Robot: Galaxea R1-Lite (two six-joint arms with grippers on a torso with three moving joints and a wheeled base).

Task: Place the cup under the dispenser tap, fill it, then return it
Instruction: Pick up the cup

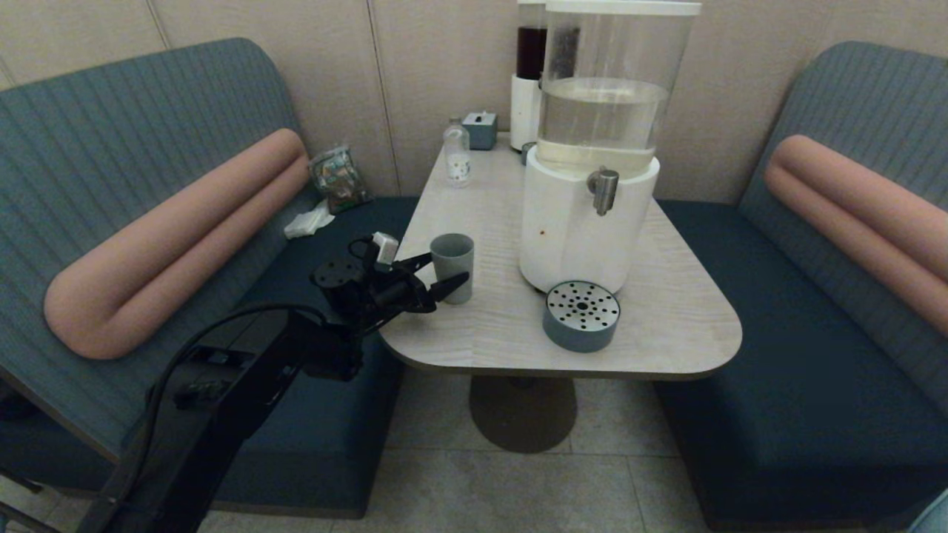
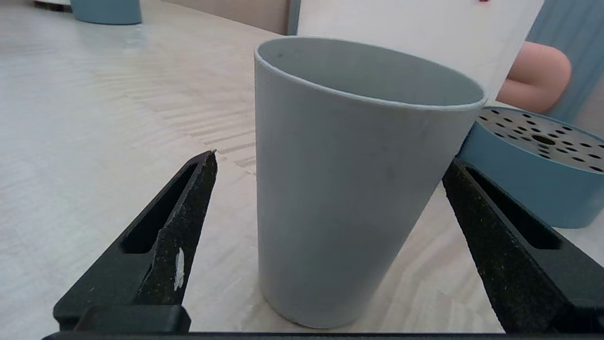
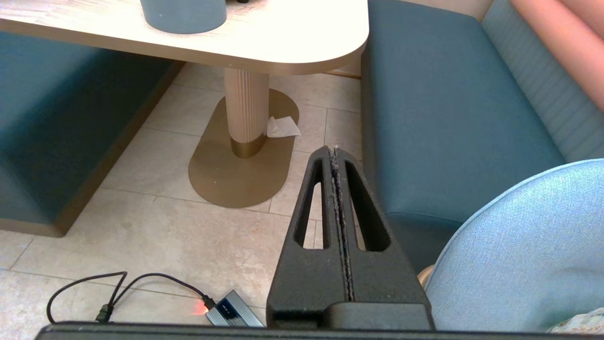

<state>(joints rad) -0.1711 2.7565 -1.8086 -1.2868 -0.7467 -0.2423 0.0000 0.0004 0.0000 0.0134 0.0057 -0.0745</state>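
We think this is a booth in a café or a break room, the kind of corner where people sit down to eat and drink. We see two soft blue benches (image 1: 800,311) with long pink back cushions (image 1: 178,237) facing each other across a small wooden table (image 1: 666,296) on one leg. On the table stand a big water dispenser (image 1: 592,148), a second one with a dark drink (image 1: 529,66), a cup (image 1: 452,266) and a tissue box (image 1: 480,129).
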